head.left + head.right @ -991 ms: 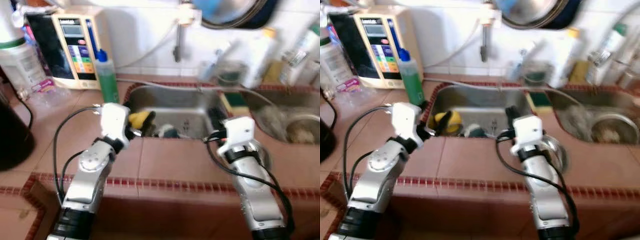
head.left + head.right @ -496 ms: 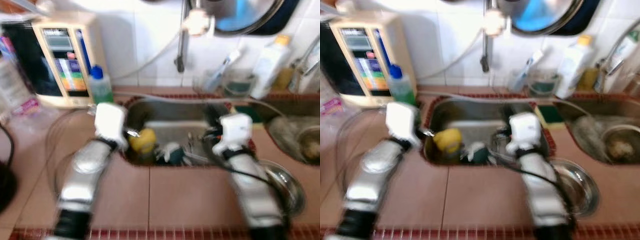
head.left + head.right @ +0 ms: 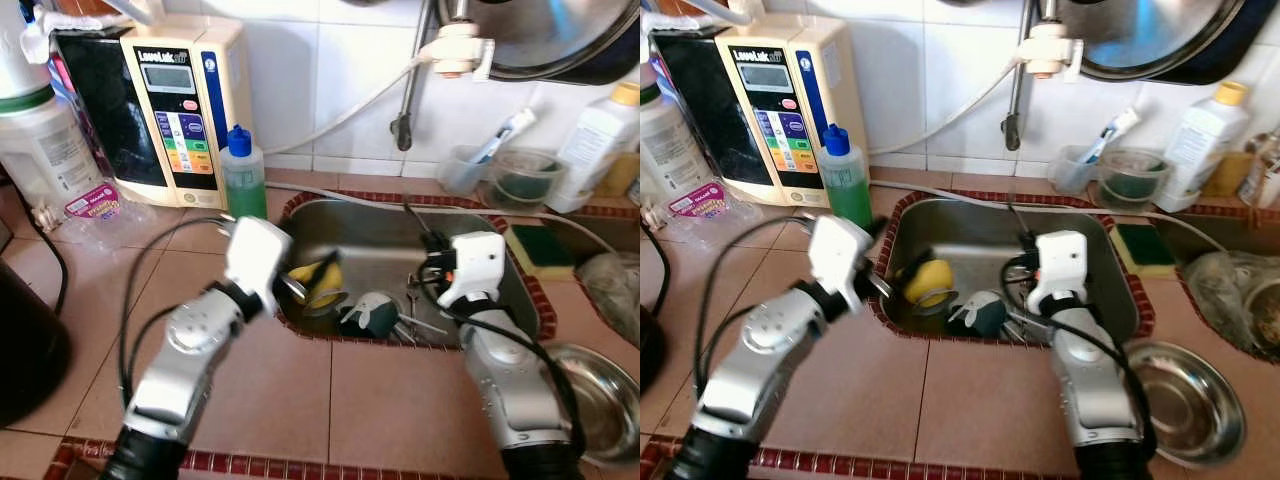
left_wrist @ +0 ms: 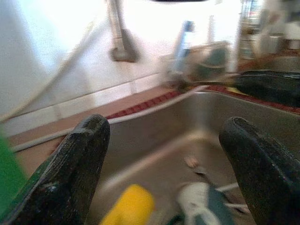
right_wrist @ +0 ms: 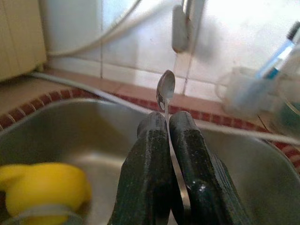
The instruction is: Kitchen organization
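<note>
R tool (image 5: 166,126) clamped on a spoon (image 5: 165,91) over the sink (image 3: 520,290), handle about level. L tool (image 4: 164,154) wide open, yellow cup (image 3: 322,282) just right of it.

The robot has two shiny silver arms with round joints. Each arm ends in a white boxy wrist block. Black cables loop out from the arms in big curves. The left gripper (image 4: 164,159) has two fat black fingers with a rough, bumpy skin. The right gripper (image 5: 167,126) has long black fingers too.
</note>
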Tool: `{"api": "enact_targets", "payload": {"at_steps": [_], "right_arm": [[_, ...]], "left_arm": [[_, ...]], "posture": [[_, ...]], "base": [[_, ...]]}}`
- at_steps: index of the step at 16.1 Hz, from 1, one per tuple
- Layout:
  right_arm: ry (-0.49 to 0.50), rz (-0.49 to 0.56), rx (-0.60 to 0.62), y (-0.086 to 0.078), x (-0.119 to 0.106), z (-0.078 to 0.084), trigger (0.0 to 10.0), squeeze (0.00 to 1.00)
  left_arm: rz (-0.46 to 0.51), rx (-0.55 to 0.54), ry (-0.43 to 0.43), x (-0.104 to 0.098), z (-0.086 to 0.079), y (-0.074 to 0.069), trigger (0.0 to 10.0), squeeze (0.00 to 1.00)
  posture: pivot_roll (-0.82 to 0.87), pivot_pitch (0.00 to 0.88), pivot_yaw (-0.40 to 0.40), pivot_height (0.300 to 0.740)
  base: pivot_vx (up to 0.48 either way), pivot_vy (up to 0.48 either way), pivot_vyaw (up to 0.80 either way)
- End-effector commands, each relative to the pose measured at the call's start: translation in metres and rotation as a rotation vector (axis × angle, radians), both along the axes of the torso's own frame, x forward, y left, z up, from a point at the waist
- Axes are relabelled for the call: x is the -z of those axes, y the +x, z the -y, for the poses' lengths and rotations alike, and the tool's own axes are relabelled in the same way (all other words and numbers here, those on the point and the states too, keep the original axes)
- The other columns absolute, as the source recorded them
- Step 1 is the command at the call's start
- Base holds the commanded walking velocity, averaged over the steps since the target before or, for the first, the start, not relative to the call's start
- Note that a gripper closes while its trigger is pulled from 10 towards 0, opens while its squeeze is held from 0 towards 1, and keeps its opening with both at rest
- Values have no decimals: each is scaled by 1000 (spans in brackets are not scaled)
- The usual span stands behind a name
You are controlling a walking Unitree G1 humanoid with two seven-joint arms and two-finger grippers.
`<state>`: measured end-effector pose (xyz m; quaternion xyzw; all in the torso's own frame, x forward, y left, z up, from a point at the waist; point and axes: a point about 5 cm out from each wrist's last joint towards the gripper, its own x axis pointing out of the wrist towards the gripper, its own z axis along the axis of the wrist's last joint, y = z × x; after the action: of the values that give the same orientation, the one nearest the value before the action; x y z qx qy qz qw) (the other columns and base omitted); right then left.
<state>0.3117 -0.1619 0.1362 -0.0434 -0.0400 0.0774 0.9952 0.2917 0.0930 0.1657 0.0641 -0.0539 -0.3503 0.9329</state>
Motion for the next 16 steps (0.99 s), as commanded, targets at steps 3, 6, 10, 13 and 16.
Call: {"api": "enact_targets", "payload": {"at_steps": [3, 6, 10, 13, 16], "right_arm": [[-61, -72, -5, 7, 1, 14, 10000, 0], [-110, -129, -31, 7, 12, 15, 10000, 0], [-150, -208, -170, 0, 26, -1, 10000, 0], [-150, -226, -265, -4, 28, -10, 10000, 0], [-160, -238, -312, -8, 30, -15, 10000, 0]], "left_arm": [[10, 162, 96, 4, 16, -19, 10000, 0], [-2, 183, 138, 10, 20, -24, 10000, 0], [-3, 205, 186, 13, 21, -30, 10000, 0], [-6, 208, 201, 15, 20, -31, 10000, 0], [-9, 233, 230, 17, 22, -36, 10000, 0]], "posture": [[-167, 31, 6, 740], [-166, 32, 9, 740], [-159, 31, 10, 740], [-153, 28, 9, 740], [-151, 23, 12, 740]], "base": [[0, 0, 0], [0, 0, 0], [0, 0, 0], [0, 0, 0], [0, 0, 0]]}}
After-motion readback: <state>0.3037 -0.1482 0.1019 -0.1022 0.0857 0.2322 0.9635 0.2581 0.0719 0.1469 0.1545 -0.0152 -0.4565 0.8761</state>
